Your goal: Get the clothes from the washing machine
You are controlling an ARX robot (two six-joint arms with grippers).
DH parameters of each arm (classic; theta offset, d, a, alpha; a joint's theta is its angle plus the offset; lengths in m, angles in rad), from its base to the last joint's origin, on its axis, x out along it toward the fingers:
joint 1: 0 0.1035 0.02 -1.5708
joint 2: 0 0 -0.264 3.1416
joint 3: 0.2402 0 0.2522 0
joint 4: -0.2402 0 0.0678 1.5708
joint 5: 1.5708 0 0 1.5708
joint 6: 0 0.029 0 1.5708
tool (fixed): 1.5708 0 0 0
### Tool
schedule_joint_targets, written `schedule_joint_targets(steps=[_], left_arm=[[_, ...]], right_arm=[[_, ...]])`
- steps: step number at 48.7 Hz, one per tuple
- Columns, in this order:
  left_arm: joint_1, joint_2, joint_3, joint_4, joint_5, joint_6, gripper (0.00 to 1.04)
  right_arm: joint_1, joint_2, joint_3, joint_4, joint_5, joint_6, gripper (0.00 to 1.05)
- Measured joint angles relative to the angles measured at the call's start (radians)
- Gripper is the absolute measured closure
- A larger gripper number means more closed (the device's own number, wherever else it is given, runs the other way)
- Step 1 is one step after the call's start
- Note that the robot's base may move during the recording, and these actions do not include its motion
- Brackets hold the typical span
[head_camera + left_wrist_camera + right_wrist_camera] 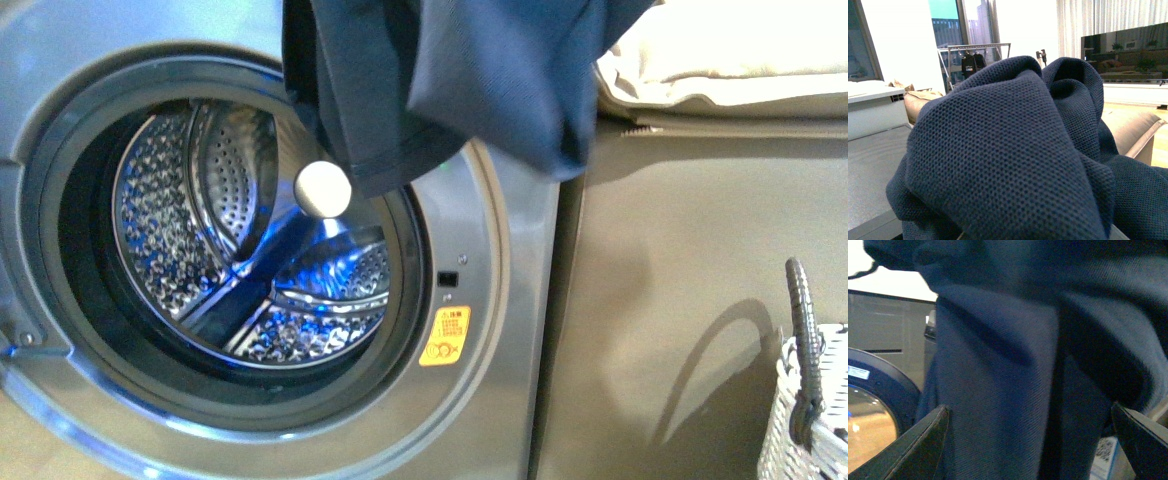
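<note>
One navy garment (pixel 998 365) hangs between the right gripper's (pixel 1029 407) two wide-spread fingers (pixel 918 445). The left gripper is buried under it, so I cannot tell its grip. Below the garment is one washer (pixel 500 330) with one orange sticker (pixel 444 336), print unreadable.

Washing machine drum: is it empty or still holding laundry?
Empty, as far as visible: the drum shows bare perforated steel; the navy garment hangs outside it.

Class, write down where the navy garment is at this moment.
In the front view the clothes hang at top centre, outside the drum, across the upper right of the washing machine porthole and left of the cream cushion.
</note>
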Motion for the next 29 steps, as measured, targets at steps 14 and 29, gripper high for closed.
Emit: schedule_joint_targets(steps=[14,29], left_arm=[[0.0,0.0,0.0,0.0,-0.001,0.0,0.92],[0.0,0.0,0.0,0.0,-0.001,0.0,0.92]], right_arm=[[-0.032,0.1,0.187,-0.06,-0.048,-0.191,0.08],[-0.042,0.116,0.235,0.017,-0.044,-0.294,0.08]])
